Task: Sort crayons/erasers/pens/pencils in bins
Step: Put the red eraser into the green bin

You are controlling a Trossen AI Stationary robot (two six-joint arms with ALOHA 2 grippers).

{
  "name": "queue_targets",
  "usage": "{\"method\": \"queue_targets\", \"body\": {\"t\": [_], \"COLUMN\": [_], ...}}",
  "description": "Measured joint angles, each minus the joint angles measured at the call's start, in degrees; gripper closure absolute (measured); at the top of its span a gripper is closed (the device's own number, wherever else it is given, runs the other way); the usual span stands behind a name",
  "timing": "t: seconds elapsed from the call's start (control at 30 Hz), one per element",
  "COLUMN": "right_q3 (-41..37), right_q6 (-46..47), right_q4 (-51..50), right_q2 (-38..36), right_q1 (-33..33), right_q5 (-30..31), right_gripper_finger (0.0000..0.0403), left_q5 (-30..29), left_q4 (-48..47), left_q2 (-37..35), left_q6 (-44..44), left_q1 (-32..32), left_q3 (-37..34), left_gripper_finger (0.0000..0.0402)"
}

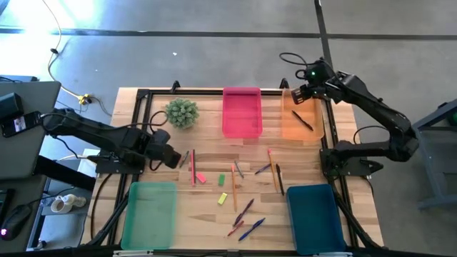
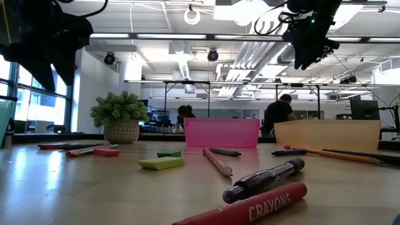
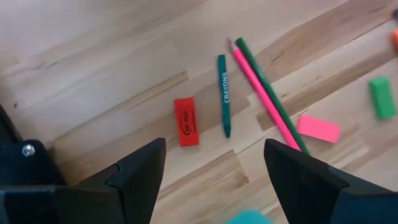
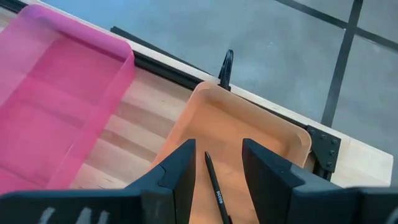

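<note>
Left gripper (image 1: 171, 158): hovering above the worktop (image 1: 214, 214) near its left edge, fingers (image 3: 140, 174) standing wide apart, holding nothing. Below it are lying a red eraser (image 3: 185, 122), a teal crayon (image 3: 224, 94), a pink pencil (image 3: 261, 99) touching a green pencil (image 3: 273, 102) along their length, a pink eraser (image 3: 318, 129) and a green eraser (image 3: 380, 98).

Right gripper (image 1: 300, 95): hanging over the orange bin (image 1: 303, 125) at the far right corner, fingers (image 4: 177, 171) narrowly parted and gripping nothing. A black pen (image 4: 216, 186) is resting on the bin floor beneath them.

Bins: pink bin (image 1: 242, 112) sitting at the far edge, just beside the orange one; light green bin (image 1: 150, 214) at the near left corner; teal bin (image 1: 315, 214) at the near right corner.

Mid-worktop: a yellow eraser (image 1: 223, 198), an orange pencil (image 1: 233, 187), more pens and crayons lying scattered between the bins.

Potted plant (image 1: 181, 112): standing at the far edge, left of the pink bin.
</note>
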Motion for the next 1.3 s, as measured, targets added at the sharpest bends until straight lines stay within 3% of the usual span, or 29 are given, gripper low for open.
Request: {"method": "queue_targets", "body": {"t": [0.33, 0.83, 1.3], "right_q3": [0.0, 0.0, 0.0], "right_q6": [1.53, 0.48, -0.46], "right_q4": [0.1, -0.59, -0.76], "right_q2": [0.15, 0.15, 0.15], "right_q1": [0.0, 0.0, 0.02], "right_q5": [0.01, 0.01, 0.02], "right_gripper_finger": [0.0281, 0.0281, 0.0281], "left_q5": [5.49, 7.47, 8.75], "left_q4": [0.32, 7.09, 7.24], "left_q2": [9.96, 19.69, 25.41], "left_q6": [-0.33, 7.08, 8.71], "left_q1": [4.74, 11.78, 12.73], "left_q3": [0.02, 0.02, 0.0], "left_gripper_finger": [0.014, 0.014, 0.014]}}
